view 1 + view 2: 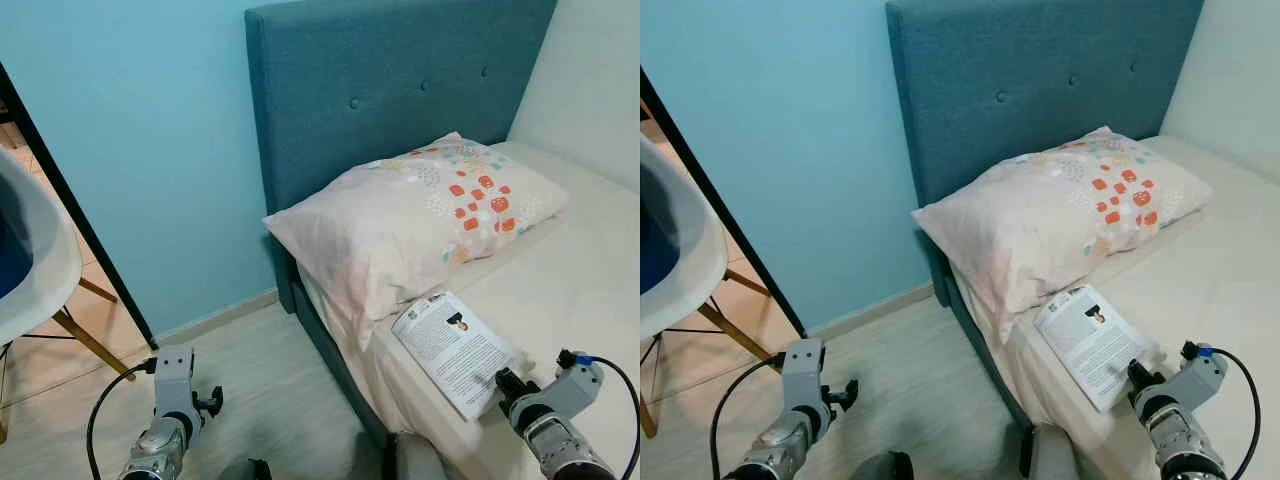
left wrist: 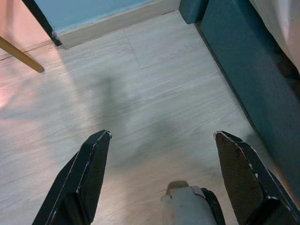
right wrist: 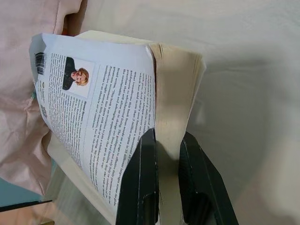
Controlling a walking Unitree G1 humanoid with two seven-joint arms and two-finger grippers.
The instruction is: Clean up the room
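Observation:
A paperback book (image 1: 452,350), back cover up with printed text and a small portrait, lies on the cream sheet of the bed (image 1: 575,270) near its left edge, just below the pillow (image 1: 420,215). My right gripper (image 3: 165,147) is shut on the book (image 3: 117,117), its black fingers (image 3: 143,187) pinching the page block at the near corner. My right arm (image 1: 550,405) reaches in over the bed. My left gripper (image 2: 161,140) hangs open above the pale wood floor (image 2: 140,93) beside the bed frame, with nothing between its fingers.
A teal upholstered headboard (image 1: 400,90) stands against the blue wall. The teal bed base (image 2: 253,79) runs along the floor to my right. A white shell chair (image 1: 30,260) with wooden legs stands at the left, by a dark door frame (image 1: 80,220).

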